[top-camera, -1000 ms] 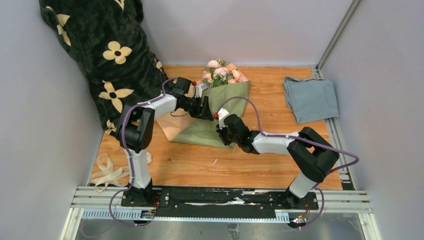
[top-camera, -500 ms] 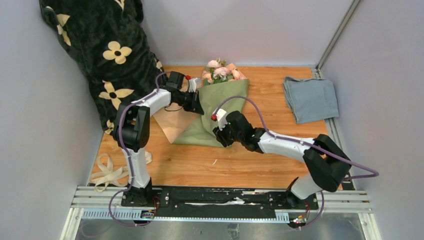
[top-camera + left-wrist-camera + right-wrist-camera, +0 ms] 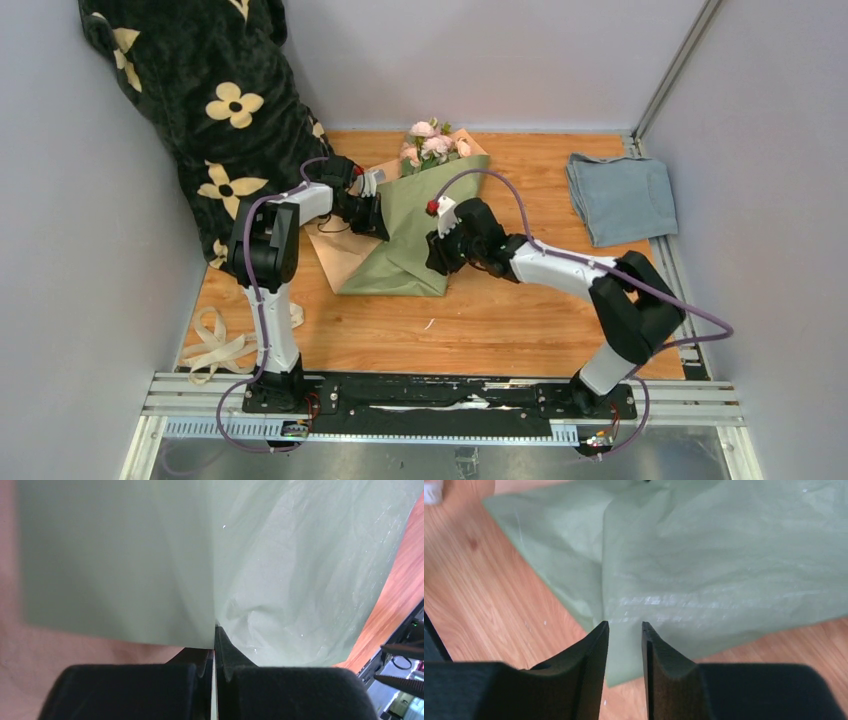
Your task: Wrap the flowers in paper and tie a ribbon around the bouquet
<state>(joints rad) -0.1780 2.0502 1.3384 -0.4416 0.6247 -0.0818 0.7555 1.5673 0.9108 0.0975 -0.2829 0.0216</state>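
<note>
The pale-pink flowers point(image 3: 432, 146) poke out of the far end of the sage-green paper point(image 3: 412, 225), which lies folded over their stems on the wooden table; its peach face point(image 3: 338, 250) shows at the left. My left gripper point(image 3: 374, 216) is on the paper's left side. In the left wrist view this gripper point(image 3: 215, 630) is shut on a raised edge of the paper point(image 3: 125, 555). My right gripper point(image 3: 437, 262) hovers at the wrap's near right corner. In the right wrist view it point(image 3: 624, 626) stands open over the paper point(image 3: 724, 570). The cream ribbon point(image 3: 215, 345) lies at the near left.
A black plush blanket point(image 3: 215, 100) with cream flower prints hangs at the back left, close behind my left arm. A folded blue-grey cloth point(image 3: 620, 195) lies at the right. Grey walls close in the sides and back.
My left gripper shut on the paper's edge and drew it leftward. My right gripper opened, let go of the paper and moved up the wrap's right side. The bundle shifted left.
</note>
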